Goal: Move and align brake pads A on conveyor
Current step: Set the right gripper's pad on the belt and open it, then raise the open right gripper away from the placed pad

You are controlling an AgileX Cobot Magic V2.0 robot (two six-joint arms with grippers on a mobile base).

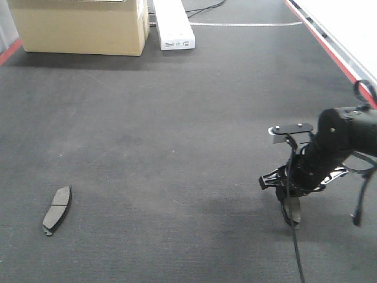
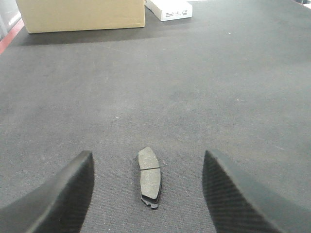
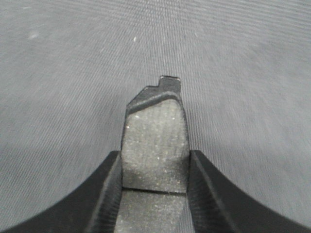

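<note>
Conveyor (image 1: 177,147) is matte charcoal with a rough, carpet-like pile; a red stripe (image 1: 330,44) runs along its far right edge. One loose brake pad (image 1: 57,209) lies flat on the belt at my near left. It is a dark grey, slightly curved oblong with a thin groove across its middle and a small notched tab at the near end. The left gripper (image 2: 148,160) hangs well above it, released, its dark woven-textured fingers (image 2: 63,194) spread wide to either side and well apart from the pad. The right gripper (image 1: 293,212) points down over the belt at my right, clenched on the held brake pad (image 3: 154,141): grainy grey friction face, groove visible, stepped black backing at the tip. I cannot tell whether that tip touches the belt. At the far end sit a cardboard box (image 1: 76,26) and a long white carton (image 1: 174,26) – both closed, contents unseen.
</note>
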